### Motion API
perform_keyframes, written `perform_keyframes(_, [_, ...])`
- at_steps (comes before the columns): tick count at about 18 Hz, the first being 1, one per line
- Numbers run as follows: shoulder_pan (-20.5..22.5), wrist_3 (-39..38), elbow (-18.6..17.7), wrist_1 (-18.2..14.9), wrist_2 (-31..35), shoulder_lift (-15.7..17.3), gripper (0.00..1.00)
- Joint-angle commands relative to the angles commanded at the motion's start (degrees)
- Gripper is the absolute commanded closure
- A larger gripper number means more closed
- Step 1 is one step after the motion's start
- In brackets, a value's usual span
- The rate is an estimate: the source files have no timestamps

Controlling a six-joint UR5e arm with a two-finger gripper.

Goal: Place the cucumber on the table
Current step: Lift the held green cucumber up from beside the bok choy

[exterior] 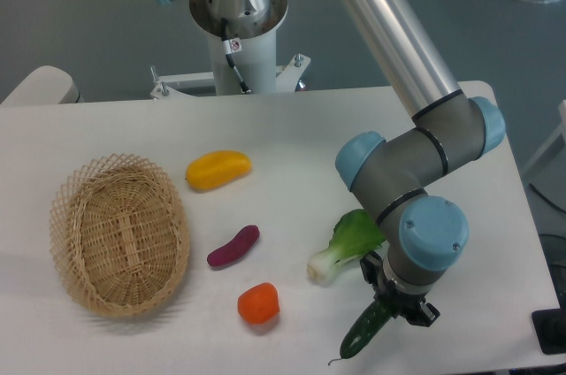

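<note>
The dark green cucumber [363,332] hangs tilted near the front right of the white table [292,127], its stem tip pointing down-left close to the tabletop. My gripper [395,306] is shut on the cucumber's upper end, right under the arm's blue wrist cap. The fingers are mostly hidden by the wrist. Whether the cucumber's lower tip touches the table is unclear.
A light-green bok choy [347,246] lies just left of the gripper. A purple eggplant piece [233,246], an orange pepper [258,303] and a yellow vegetable [217,169] lie mid-table. A wicker basket [119,233] stands at the left. The table's front edge is close below the cucumber.
</note>
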Motion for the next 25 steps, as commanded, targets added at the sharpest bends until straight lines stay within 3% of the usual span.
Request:
perform_keyframes(11, [0.87,0.09,-1.40,-0.44,-1.23,1.05,0.83])
perform_keyframes(15, [3.51,10.26,-8.69,-0.44,-2.72,6.58,0.84])
perform_keyframes(20, [6.58,17.38,-17.91,-0.35,-2.38,13.26,0.84])
perform_keyframes(25, [12.12,28.89,-26.44,-0.18,-2.11,19.77,0.83])
